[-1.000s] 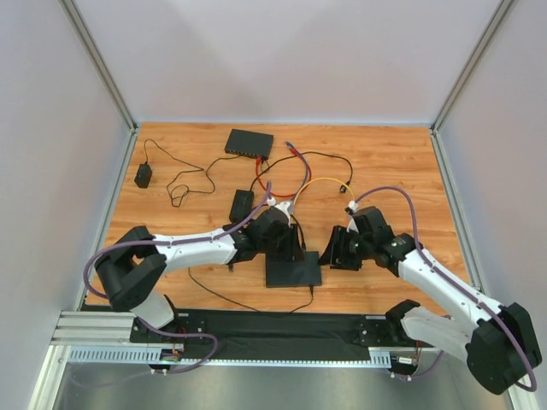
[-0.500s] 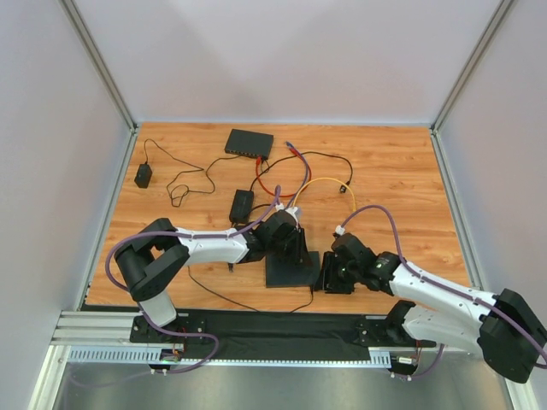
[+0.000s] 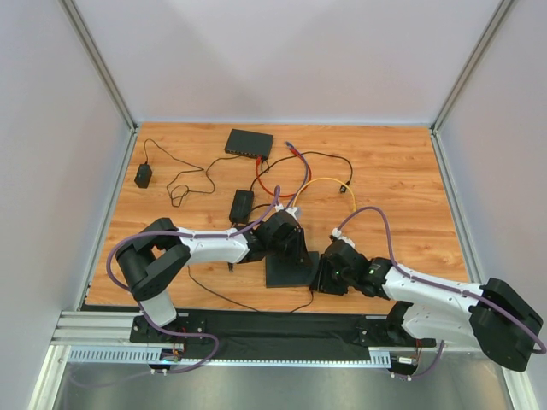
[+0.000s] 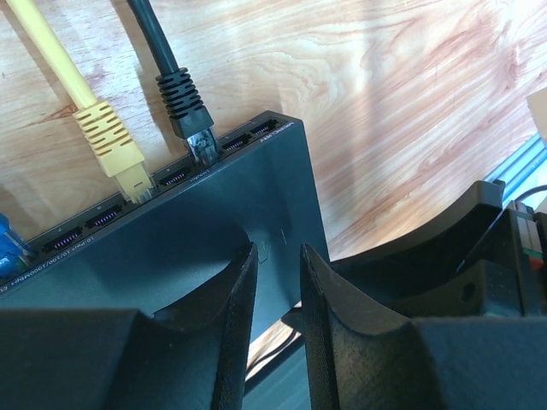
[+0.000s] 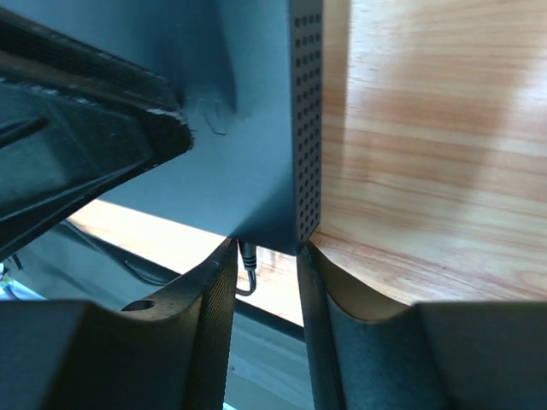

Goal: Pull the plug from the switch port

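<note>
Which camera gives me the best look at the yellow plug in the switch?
Left wrist: the yellow plug is close and sharp, seated, boot fully visible. Top external shows only its yellow cable; the left arm covers the plug. Right wrist shows none of it.

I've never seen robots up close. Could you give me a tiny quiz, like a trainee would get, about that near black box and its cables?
1. Multiple choice: in the left wrist view, which colour of plug sits beside the black plug in the ports of the box? A yellow, B green, C white.
2. True or false: the black plug is already out of its port.
3. Fill in: in the overhead view, the right gripper is at the box's ____ edge (left or right).

Key
1: A, the yellow plug.
2: False, it sits in its port.
3: right.
</note>
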Controlling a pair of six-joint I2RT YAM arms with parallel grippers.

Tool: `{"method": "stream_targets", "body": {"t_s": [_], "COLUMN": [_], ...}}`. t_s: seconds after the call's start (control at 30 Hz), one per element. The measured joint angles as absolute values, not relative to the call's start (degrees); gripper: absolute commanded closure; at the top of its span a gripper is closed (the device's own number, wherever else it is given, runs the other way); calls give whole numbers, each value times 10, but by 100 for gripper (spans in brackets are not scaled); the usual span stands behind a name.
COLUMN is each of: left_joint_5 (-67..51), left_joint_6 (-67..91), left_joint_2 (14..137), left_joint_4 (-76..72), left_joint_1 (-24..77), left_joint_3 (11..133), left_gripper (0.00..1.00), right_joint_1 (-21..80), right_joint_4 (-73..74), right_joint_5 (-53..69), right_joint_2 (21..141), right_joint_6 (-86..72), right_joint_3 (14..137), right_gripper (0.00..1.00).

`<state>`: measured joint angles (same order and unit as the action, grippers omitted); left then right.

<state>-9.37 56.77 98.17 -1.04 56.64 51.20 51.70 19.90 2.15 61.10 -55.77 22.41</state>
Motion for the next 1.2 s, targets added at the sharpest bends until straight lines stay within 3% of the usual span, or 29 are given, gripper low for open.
{"method": "stream_targets", "body": {"t_s": [0.17, 0.43, 1.2], "left_joint_5": [-93, -91, -88], "left_joint_6": [573, 588, 613], "left_joint_2": [983, 986, 997], "left_joint_4": [-10, -10, -31], "left_joint_1": [566, 566, 565], "left_joint_3": [512, 512, 512], "left_gripper": [68, 68, 69], "right_joint_1": [525, 548, 569], "right_joint_4": [199, 177, 150], "right_joint_5": [13, -2, -19], "right_joint_2": [615, 614, 627], "right_joint_6": [-575, -597, -607], "right_joint_3": [221, 214, 204], "right_gripper": [73, 99, 100]}}
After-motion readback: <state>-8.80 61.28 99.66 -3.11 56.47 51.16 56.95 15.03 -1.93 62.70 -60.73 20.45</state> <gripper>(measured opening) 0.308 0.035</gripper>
